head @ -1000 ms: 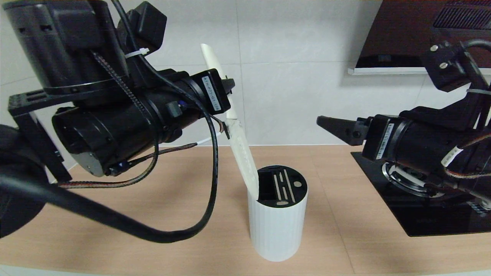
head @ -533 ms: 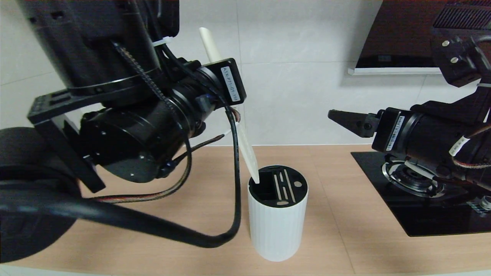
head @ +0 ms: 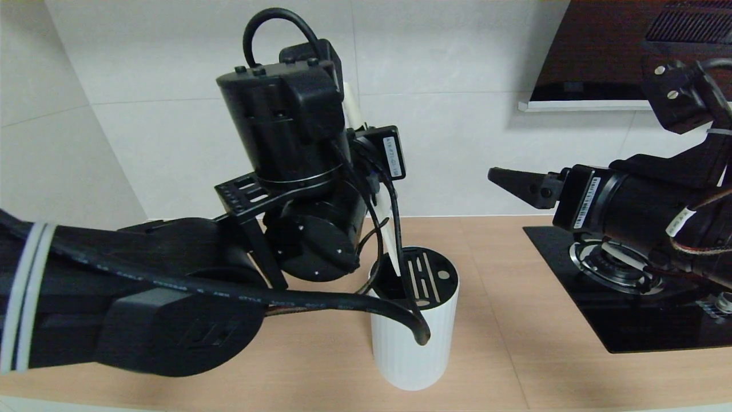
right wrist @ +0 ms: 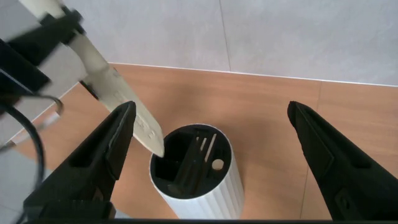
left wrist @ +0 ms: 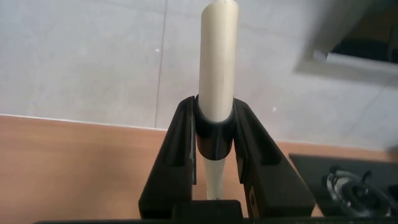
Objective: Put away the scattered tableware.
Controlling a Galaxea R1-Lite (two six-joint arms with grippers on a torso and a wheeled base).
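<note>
Left arm has swung in over the holder since the earlier frames, wrist turned so the knife (right wrist: 118, 93) stands steeper - its tip was at the holder's left rim and now sits at the wide opening in the black top. Right arm has barely shifted.

Left gripper (left wrist: 216, 124) is clamped on the knife's pale handle, one finger on each side, with the handle end sticking up past them. The blade slants down to the white ribbed holder (head: 414, 326); how far the tip is inside I cannot tell. The holder stands upright on the wooden counter (head: 514, 355), with narrow slots and a round hole beside the wide opening.

Right gripper (right wrist: 209, 109) hangs above and right of the holder - fingers spread wide, nothing between them, well apart from the knife. Black stove (head: 629, 320) is at the counter's right.
</note>
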